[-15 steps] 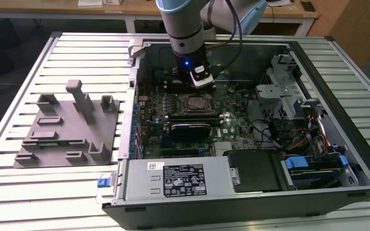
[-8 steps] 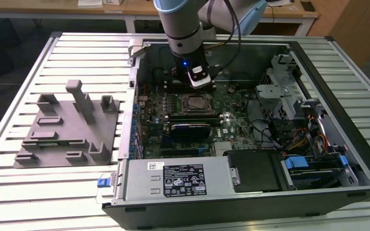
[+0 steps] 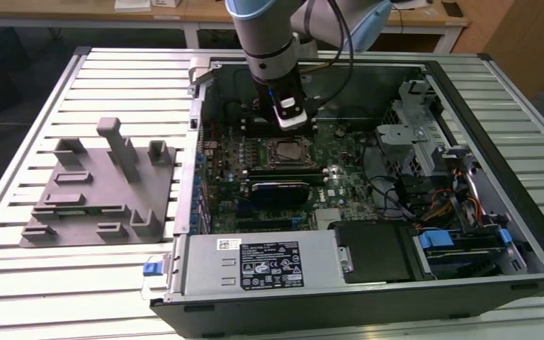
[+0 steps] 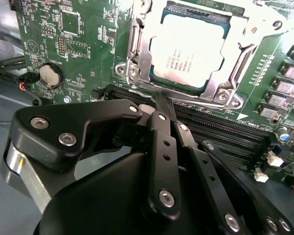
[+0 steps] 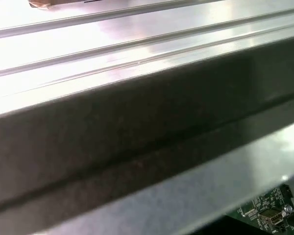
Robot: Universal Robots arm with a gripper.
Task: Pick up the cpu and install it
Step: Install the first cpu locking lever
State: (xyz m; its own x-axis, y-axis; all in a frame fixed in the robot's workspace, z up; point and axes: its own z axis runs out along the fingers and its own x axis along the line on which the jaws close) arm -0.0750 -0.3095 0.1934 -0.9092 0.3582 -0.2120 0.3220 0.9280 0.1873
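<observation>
On the exterior view's left, the grey fixture plate lies on the slatted bench, its posts upright and nothing resting on it that I can make out. To its right the open PC case holds the motherboard, and the arm comes down into it, ending just above the socket.

In the second wrist view the cpu already sits inside the socket frame, silvery top up, apparently flat, though one corner is cut off by the picture's edge. The end effector hovers just beside the frame, its black fingers drawn together with nothing between them: clenched on nothing.

Risks, as I judge them:
- If the chip is slightly off its seat, any downward press could bend socket pins; the flatness cannot be confirmed on every side.
- The fingertips hang close to the frame's edge and the memory slots; a sideways drift could scrape the slots or nudge the frame.
- The cables near the coin cell lie close to the end effector's body and could snag.
- The case wall looms near in the first wrist view, so the wrist has little room.
</observation>
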